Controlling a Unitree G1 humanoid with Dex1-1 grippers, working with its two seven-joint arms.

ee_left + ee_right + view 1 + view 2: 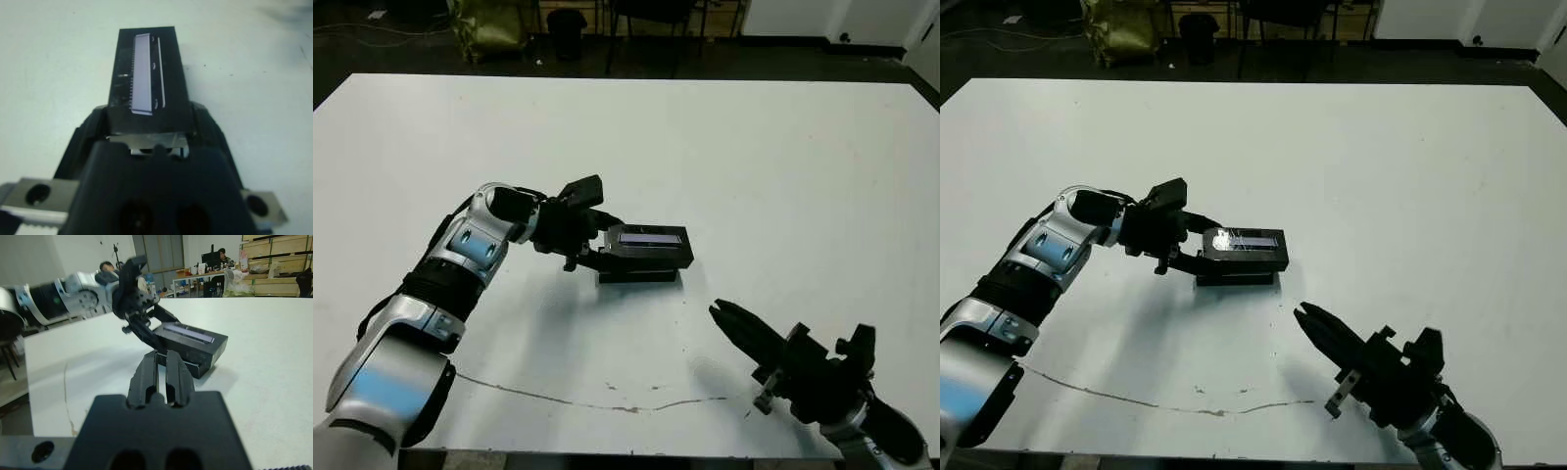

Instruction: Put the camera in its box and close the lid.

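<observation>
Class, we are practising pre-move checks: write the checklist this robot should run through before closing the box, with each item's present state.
1. Left gripper has the lid: ok, its fingers clamp one short end.
2. Lid over the box: ok, though it sits a little offset; whether they touch, cannot tell.
3. Lid's open side faces down: ok, its pale strip faces up.
4. Camera inside the box: cannot tell, the lid hides the box's inside.
5. Right gripper out of the way: ok, shut, empty, apart from the box.
</observation>
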